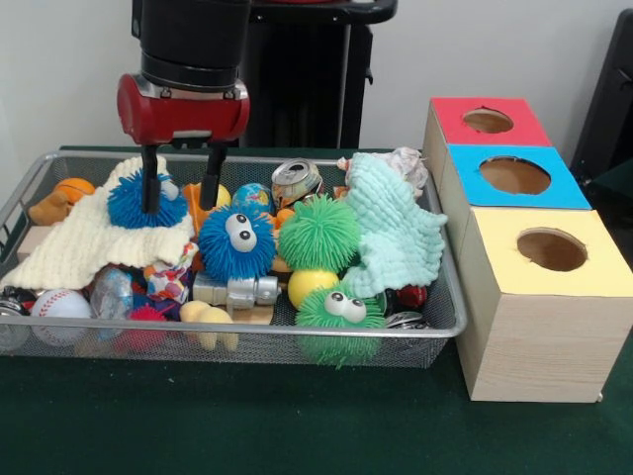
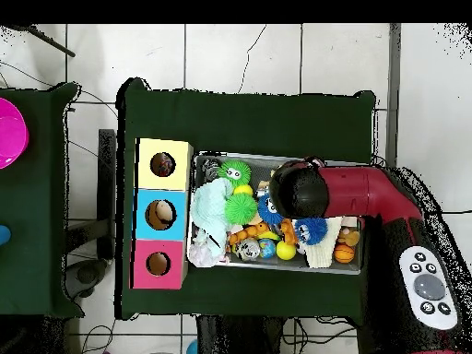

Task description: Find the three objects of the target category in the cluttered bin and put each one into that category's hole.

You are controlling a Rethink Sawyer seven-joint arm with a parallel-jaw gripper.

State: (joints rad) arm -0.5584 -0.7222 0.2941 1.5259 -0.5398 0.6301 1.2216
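Hanging over bin (image 1: 435,327) at 10 o'clock: gripper (image 1: 180,190), fingers spread wide, partly in front of blue ball (image 1: 143,201) on cream cloth (image 1: 89,242), gripping nothing. Showing polka-dot wrapper (image 1: 170,282) at 7 o'clock of bin, under second blue ball (image 1: 235,244). Sitting at 3 o'clock, beside bin: yellow hole (image 1: 551,249).

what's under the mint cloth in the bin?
The mint knitted cloth drapes over the right of the wire mesh bin. A red ball and a green spiky ball peek out at its lower edge; everything beneath is covered.
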